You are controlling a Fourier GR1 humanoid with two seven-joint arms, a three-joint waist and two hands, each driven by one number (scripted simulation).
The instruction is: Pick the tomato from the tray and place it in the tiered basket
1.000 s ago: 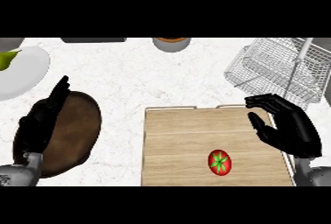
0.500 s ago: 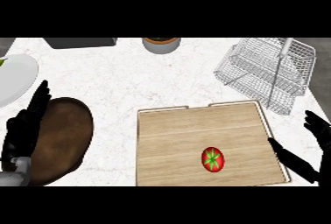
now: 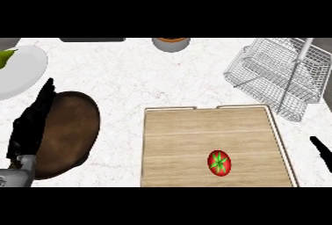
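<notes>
Left hand point(image 3: 31, 127) sits at the view's left side, black fingers straight and pointing up and slightly right, thumb side tucked, the whole hand seen edge-on and slim. Its grey wrist and forearm point(image 3: 14, 173) come in from the lower left corner, angled a little inward. Over on the right, only a dark sliver of the right hand point(image 3: 322, 152) shows at the very edge, slanting down to the right; whether those fingers are curled or straight, can't tell
</notes>
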